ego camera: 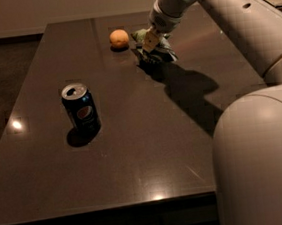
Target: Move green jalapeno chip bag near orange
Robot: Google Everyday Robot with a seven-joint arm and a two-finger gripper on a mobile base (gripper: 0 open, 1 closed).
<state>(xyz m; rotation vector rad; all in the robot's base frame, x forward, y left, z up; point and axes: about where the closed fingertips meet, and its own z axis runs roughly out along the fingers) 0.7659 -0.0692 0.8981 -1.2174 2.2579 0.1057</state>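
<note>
The orange (119, 38) sits on the dark table (133, 135) near its far edge. Just right of it, the green jalapeno chip bag (155, 43) is in my gripper (147, 53), which is opening to let it go, low over the table. Dark green, light green and white parts of the bag show around the fingers. The bag is a short gap from the orange and does not touch it. My white arm reaches in from the upper right.
A dark blue Pepsi can (81, 108) stands upright at the table's left middle. My white arm's large body (262, 162) fills the lower right. The table's front edge runs along the bottom, with dark floor to the left.
</note>
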